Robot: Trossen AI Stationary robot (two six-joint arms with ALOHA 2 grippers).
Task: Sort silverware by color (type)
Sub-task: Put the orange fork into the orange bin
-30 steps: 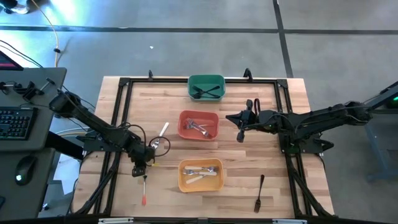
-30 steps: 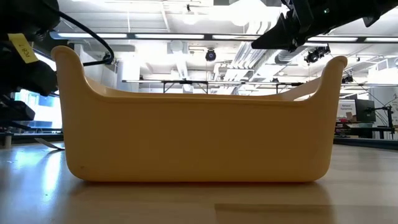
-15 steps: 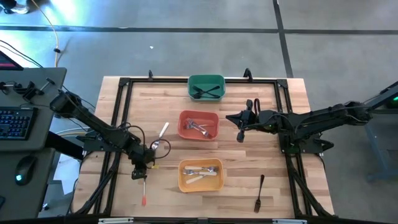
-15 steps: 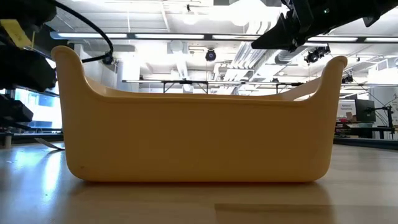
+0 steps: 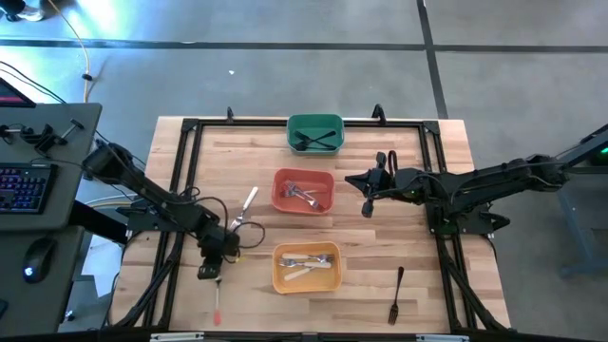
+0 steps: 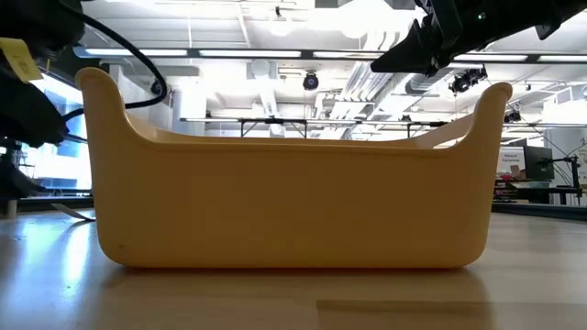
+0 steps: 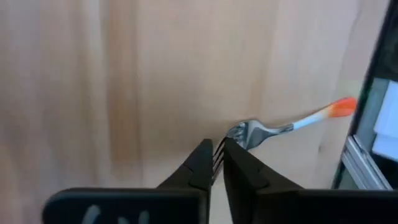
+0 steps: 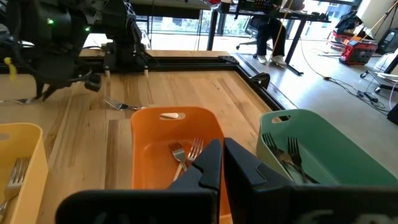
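A: How is the wooden counter (image 5: pixel 237 152) laid out?

B: Green (image 5: pixel 314 133), orange (image 5: pixel 303 191) and yellow (image 5: pixel 307 269) bins are lined down its middle.

A: The left end effector (image 7: pixel 217 155)?

B: It is pinched on the tines of the orange-handled fork (image 7: pixel 292 124), lying flat; the tines are largely hidden between the fingers.

A: The right end effector (image 8: pixel 222 152)?

B: It is pressed together in the air just to the right of the orange bin. A dark fork (image 5: pixel 396 295) lies apart.

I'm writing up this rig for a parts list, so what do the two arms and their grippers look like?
Both arms are dark, slim and jointed. The left arm trails black cables that loop near its wrist, and a small yellow tag hangs by it in the low view. The left gripper and the right gripper each have two black, wedge-shaped fingers tapering to narrow tips. The right arm looks the same.
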